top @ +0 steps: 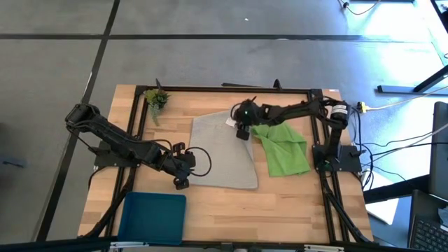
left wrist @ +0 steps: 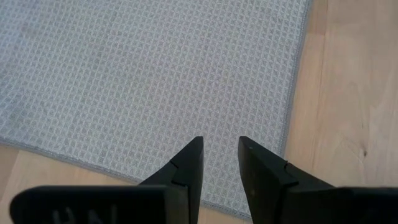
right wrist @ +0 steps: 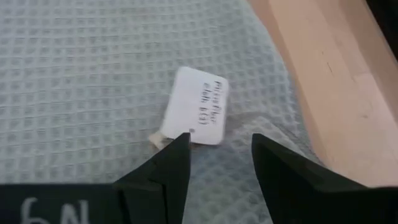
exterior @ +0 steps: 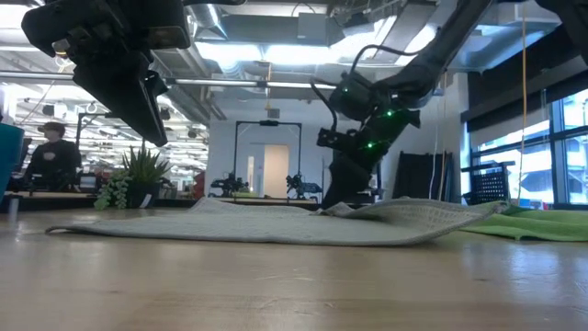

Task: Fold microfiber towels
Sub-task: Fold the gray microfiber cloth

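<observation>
We see the right gripper [right wrist: 214, 163] spread open, low over the grey towel [top: 224, 150] at its far corner in the upper middle of the high view, a white care tag [right wrist: 199, 114] just beyond the fingertips, holding nothing. The left gripper [left wrist: 219, 165] is parted a little, empty, hovering over the towel's near-left edge, centre-left of the high view.

Risks, as we judge them: the right fingers could close on the tag alone, or catch the lime green towel [top: 283, 148] that lies crumpled touching the grey one's right edge, dragging both. The left jaws look narrow, so they may slide over the flat weave and miss the hem.

Blue tray [top: 152, 215], lower left: nothing visible in it. Plant sprig [top: 157, 100] sits upper left, off the cloth.
</observation>
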